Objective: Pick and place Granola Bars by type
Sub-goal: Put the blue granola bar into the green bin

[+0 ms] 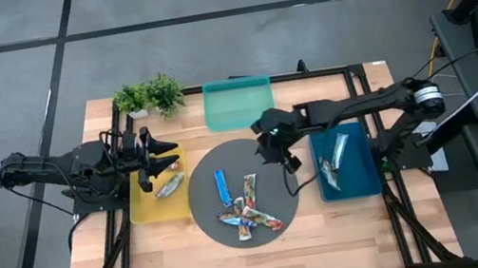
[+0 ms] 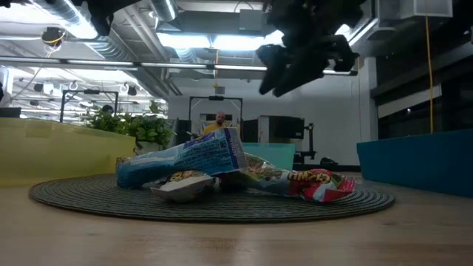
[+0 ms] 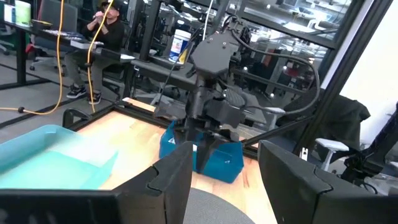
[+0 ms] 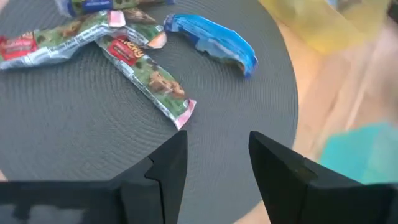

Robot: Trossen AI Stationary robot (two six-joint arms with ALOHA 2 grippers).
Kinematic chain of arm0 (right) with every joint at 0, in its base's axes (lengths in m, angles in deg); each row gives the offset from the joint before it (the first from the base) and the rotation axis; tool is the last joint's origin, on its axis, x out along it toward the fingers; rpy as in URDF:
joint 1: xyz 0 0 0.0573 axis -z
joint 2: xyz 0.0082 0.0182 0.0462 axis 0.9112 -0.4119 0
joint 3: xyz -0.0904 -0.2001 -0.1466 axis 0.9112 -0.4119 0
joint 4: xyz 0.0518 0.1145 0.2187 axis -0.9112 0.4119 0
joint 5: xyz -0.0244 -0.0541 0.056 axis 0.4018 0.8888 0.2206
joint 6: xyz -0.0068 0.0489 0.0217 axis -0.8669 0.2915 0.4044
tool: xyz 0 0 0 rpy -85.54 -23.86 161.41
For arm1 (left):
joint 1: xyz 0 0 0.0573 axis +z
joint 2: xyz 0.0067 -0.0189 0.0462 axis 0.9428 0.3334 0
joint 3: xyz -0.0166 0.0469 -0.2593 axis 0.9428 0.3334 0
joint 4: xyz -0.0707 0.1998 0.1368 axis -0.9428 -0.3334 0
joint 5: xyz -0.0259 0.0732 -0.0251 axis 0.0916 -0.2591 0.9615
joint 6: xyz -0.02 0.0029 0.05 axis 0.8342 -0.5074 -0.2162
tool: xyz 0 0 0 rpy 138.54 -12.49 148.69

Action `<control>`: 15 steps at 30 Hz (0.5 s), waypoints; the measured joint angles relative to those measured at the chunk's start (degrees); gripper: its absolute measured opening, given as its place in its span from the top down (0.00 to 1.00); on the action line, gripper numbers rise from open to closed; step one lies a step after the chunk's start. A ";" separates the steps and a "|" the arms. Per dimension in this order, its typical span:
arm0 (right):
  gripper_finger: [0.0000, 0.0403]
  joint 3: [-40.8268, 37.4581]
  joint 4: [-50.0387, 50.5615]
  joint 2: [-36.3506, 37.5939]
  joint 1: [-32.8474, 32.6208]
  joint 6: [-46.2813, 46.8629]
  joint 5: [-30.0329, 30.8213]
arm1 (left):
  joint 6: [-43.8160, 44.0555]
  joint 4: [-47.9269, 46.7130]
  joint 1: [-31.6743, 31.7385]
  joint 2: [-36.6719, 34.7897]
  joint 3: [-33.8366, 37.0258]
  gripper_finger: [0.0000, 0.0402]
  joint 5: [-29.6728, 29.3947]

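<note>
Several granola bars lie in a loose pile on the round grey mat (image 1: 273, 196): a blue bar (image 1: 222, 186) (image 4: 211, 38) and red-multicoloured bars (image 1: 254, 210) (image 4: 146, 78). A silvery bar (image 1: 169, 186) rests in the yellow tray (image 1: 140, 207); two more (image 1: 338, 149) lie in the dark-blue tray (image 1: 367, 181). My right gripper (image 1: 283, 154) (image 4: 214, 158) hovers open above the mat's right part, holding nothing. My left gripper (image 1: 166, 157) (image 3: 224, 168) is open above the yellow tray's far end, empty.
A teal tray (image 1: 238, 103) sits at the far side of the mat and a small green plant (image 1: 149, 95) at the far left. Bare wooden table (image 1: 240, 264) stretches along the near edge. A person (image 3: 102, 25) sits in the room beyond.
</note>
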 joint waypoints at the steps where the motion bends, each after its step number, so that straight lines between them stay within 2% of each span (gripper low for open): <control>1: 0.57 1.25 0.68 -1.17 -0.02 -1.81 -0.47 | 0.00 0.00 -0.02 0.00 0.00 0.57 0.00; 7: 0.57 4.17 4.78 -6.83 -0.43 -17.19 -2.52 | 0.50 0.02 -0.01 0.00 0.00 0.57 1.10; 15: 0.57 4.32 3.41 -12.07 -1.30 -29.18 -2.50 | 2.93 0.04 0.00 0.00 0.00 0.57 2.86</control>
